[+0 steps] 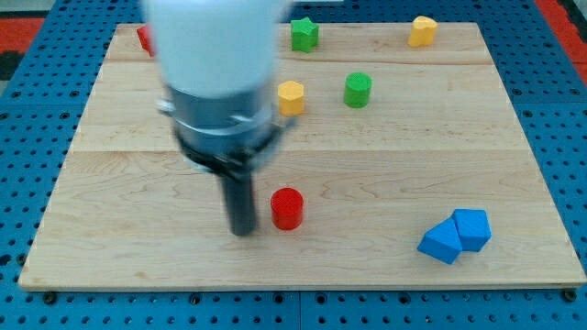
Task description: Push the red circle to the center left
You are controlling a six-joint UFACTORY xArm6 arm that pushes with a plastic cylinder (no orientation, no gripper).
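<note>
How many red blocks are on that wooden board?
2. A red circle sits low in the middle, just to the view's right of my tip. Another red block peeks out at the top left, mostly hidden behind the arm, which may hide more.

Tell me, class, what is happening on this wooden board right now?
A robot arm ending in a dark rod is working on the wooden board. My tip sits just on the view's left of the red circle, close beside it. They do not touch. The red circle lies low on the board, near the middle.
</note>
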